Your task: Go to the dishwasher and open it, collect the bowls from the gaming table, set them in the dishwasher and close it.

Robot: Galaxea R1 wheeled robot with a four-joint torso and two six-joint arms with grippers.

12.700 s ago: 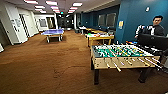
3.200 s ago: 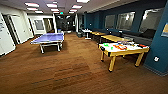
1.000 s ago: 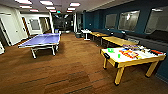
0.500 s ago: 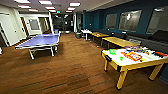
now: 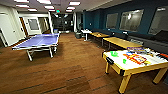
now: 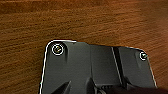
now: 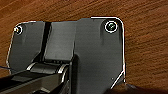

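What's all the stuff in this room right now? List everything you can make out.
Gaming table: one, white top, yellow legs, near right.
Bowls: two bright green, a wide one and a small one, on the gaming table.
Board-game boxes: a few, colourful, flat on the gaming table.
Table-tennis table: one, blue, on the left.
Wooden tables: yellow, along the right wall.
Floor: brown wood-look.
Windows: in the dark blue wall, right.
Robot's dark wrist plates: one in each wrist view, above the floor.

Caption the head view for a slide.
Games room: green bowls and game boxes on the gaming table, ping-pong table at left.
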